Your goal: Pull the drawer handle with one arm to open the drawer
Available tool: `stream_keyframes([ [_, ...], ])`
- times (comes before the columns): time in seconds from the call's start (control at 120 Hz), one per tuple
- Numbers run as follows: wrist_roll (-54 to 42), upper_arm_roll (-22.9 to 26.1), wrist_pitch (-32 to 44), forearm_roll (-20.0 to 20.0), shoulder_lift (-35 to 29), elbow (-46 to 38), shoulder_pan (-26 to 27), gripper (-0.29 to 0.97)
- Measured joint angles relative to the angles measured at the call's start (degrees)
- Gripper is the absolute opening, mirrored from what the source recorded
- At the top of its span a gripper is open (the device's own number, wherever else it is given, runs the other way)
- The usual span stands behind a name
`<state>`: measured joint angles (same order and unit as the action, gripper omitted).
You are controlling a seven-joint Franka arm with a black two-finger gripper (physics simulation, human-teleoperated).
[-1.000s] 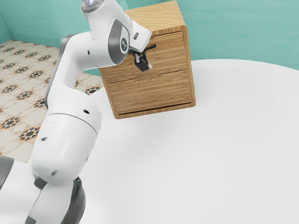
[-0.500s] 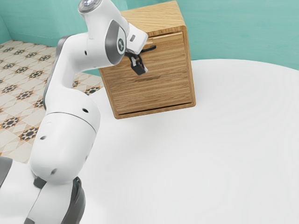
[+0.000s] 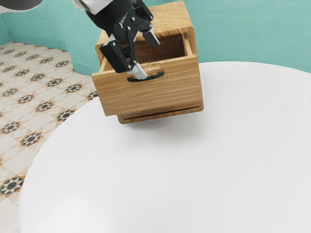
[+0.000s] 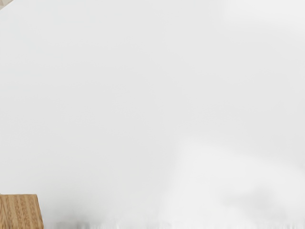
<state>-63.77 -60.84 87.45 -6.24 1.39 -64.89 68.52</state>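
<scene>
One drawer (image 3: 150, 93) open — gripper (image 3: 146, 57) at handle (image 3: 151, 75).

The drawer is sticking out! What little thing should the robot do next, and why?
Probably just draw the pincer away from the black handle. The top drawer juts well out of the wooden cabinet with its inside showing, so the opening looks done, and the pincer sits right at the handle.

Black gripper (image 3: 146, 57) with pale, possibly metal fingertips (image 3: 139, 72) and small light screws on its housing
</scene>
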Motion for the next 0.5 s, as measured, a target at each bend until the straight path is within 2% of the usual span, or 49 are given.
stream_keyframes([
  [0.067,2.7,1.0,-2.5,4.8,-1.3,-0.7,-1.1,0.67],
  [0.142,5.4,1.4,-4.8,7.9,-1.4,-0.9,-3.1,0.67],
  [0.3,10.1,2.7,-7.9,10.4,-0.2,-1.0,-9.6,0.68],
  [0.375,12.0,5.7,-8.8,10.8,0.3,-0.9,-12.5,0.68],
  [0.433,13.5,8.2,-9.2,11.0,0.5,-1.0,-11.6,0.68],
  [0.5,14.9,9.7,-9.7,11.1,1.1,-1.1,-6.3,0.68],
])
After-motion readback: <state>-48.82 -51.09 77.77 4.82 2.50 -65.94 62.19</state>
